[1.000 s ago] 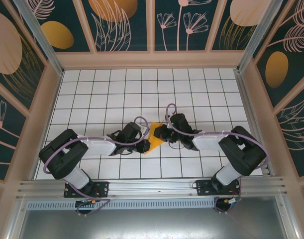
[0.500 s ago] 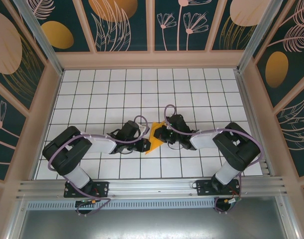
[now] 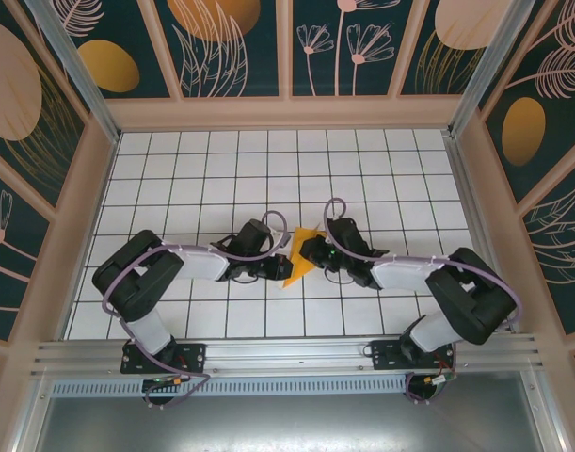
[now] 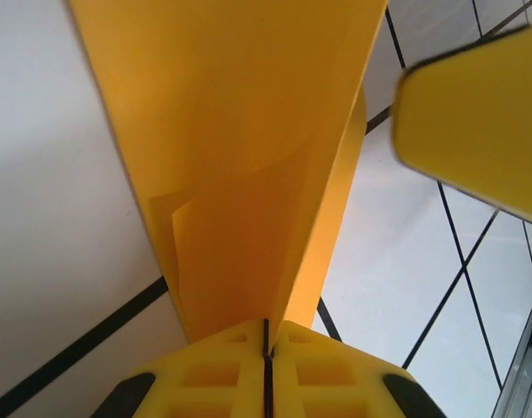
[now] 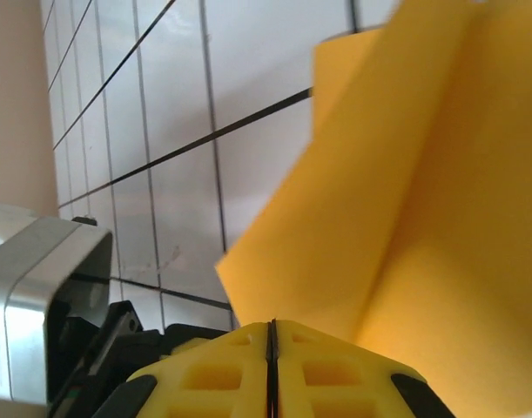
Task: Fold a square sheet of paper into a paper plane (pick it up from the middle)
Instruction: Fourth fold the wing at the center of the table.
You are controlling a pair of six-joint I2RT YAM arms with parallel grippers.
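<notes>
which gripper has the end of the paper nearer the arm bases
The left gripper: it is shut on the folded paper's near, lower tip in the top view, while the right gripper is shut over the part farther up, toward the back wall.

Orange-yellow paper [image 3: 298, 262], white table [image 3: 221, 169] with black grid

- Top external: high behind the arm bases [image 3: 165, 358], looking down on the whole table [image 3: 174, 160].
- Wrist cameras: close, looking along their fingers [image 4: 213, 370].
- All share the square sheet of paper [image 3: 298, 256], mid-table.
</notes>
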